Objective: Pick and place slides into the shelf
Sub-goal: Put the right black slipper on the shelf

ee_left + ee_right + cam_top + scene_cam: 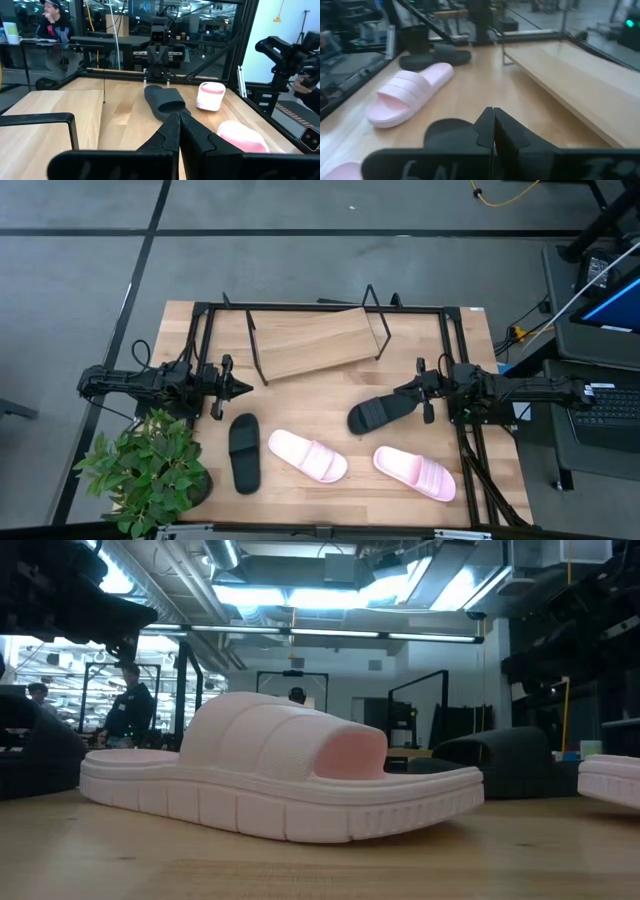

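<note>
Four slides lie sole-down on the table. One black slide [243,452] is near the left. A pink slide [307,456] is in the middle and another pink slide [415,473] is at the right. The second black slide [375,413] lies just under my right gripper [405,393], which is shut and held above the slide's end [447,131]. My left gripper [240,388] is shut and hovers over bare table. The shelf [315,340], a slanted light-wood board on black wire legs, stands at the far middle with nothing on it.
A large black metal frame [200,330] borders the table around the shelf. A potted plant [150,470] stands at the near left corner. Bare wood lies between the grippers and the shelf. People and desks show in the room beyond the table.
</note>
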`<state>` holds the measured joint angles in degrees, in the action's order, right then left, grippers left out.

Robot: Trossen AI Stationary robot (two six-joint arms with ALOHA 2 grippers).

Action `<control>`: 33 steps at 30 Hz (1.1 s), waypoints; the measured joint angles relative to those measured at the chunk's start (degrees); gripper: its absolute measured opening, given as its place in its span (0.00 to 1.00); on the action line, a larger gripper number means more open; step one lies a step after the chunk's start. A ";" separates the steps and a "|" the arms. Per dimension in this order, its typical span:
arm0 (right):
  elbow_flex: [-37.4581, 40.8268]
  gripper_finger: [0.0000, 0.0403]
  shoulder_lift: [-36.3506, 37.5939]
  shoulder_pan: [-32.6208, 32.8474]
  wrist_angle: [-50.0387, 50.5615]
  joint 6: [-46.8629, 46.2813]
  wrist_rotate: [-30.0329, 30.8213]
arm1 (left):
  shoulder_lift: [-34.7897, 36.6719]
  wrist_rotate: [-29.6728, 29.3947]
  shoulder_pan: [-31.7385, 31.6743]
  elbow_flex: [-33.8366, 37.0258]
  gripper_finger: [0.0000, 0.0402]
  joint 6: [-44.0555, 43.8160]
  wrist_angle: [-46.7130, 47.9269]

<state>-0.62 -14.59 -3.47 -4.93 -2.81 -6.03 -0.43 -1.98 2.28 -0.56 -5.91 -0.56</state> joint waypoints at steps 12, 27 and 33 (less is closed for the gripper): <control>0.00 0.02 0.00 -0.01 -0.79 0.15 -1.61 | 0.00 -0.02 0.00 0.00 0.00 6.81 0.02; 0.00 0.02 0.00 0.00 -1.49 0.00 -1.56 | 0.00 -0.48 -0.02 0.00 0.00 6.53 -0.33; 0.00 0.02 0.00 -0.01 -1.47 0.02 -1.56 | 0.00 -0.48 -0.02 0.00 0.00 6.56 -0.11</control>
<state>-0.62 -14.59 -3.49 -6.40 -2.79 -7.59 -0.43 -2.46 2.26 -0.56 0.65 -0.67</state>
